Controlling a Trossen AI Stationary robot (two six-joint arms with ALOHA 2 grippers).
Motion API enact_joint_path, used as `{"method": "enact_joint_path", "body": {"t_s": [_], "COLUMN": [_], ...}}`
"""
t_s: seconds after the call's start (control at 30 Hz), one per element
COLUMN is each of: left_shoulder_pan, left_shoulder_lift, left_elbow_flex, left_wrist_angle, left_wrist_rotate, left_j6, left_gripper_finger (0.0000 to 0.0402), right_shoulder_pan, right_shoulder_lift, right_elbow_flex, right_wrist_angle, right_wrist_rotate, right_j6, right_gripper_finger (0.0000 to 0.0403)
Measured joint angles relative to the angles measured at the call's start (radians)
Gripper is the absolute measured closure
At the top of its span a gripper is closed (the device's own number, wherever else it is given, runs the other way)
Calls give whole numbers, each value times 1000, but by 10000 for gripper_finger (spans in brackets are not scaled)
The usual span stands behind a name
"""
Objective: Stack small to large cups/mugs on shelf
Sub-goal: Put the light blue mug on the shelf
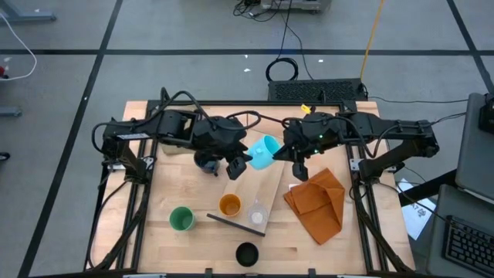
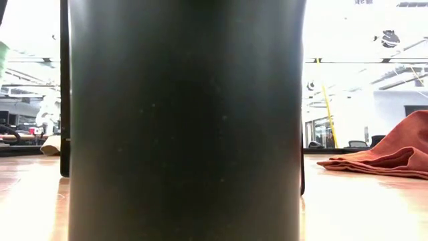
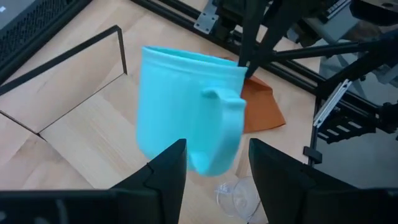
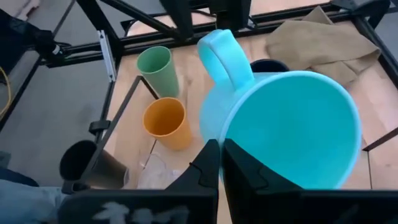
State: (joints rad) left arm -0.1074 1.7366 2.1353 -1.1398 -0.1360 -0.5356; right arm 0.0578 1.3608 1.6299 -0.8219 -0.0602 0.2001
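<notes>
Cups come first, nearest the front. A black round cup (image 1: pixel 246 253) stands at the front edge of the table (it fills the whole low view). A bit farther back a green plastic cup (image 1: pixel 181 218) stands on the bare wood. Beside it an orange plastic cup (image 1: pixel 230 205) and a clear plastic cup (image 1: pixel 257 215) seem to stand on the near end of the long light-wood shelf board (image 1: pixel 262 189). A crumpled orange cloth (image 1: pixel 316 202) lies just to the right of the board.

Farther back, the right gripper holds a light-blue mug with a handle (image 1: pixel 262 152) up in the air, over the far end of the board. The left gripper's fingers are part way open near the mug's handle, not yet gripping it. The mug is tipped on its side. The right gripper (image 4: pixel 221 163) is closed tight on the mug's thin rim. A dark navy mug (image 1: pixel 207 162) waits on the table under the left arm.

I think the step in hand is putting the blue mug on the board. The next move needs the mug turned upright, then lowered gently into a free spot behind the smaller cups without bumping them. The closed gripper should keep hold of the rim until the left one has the mug.
</notes>
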Motion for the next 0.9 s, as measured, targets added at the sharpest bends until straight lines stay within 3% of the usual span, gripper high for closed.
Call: {"method": "enact_joint_path", "body": {"t_s": [0.9], "left_shoulder_pan": [1], "left_shoulder_lift": [21], "left_elbow_flex": [0], "left_wrist_angle": [17], "left_wrist_rotate": [33], "left_j6": [-20], "left_gripper_finger": [227], "right_shoulder_pan": [-12], "right_shoulder_lift": [61], "right_elbow_flex": [0], "right_wrist_angle": [54], "right_wrist_rotate": [-58], "right_j6": [-3], "right_gripper_finger": [403]}}
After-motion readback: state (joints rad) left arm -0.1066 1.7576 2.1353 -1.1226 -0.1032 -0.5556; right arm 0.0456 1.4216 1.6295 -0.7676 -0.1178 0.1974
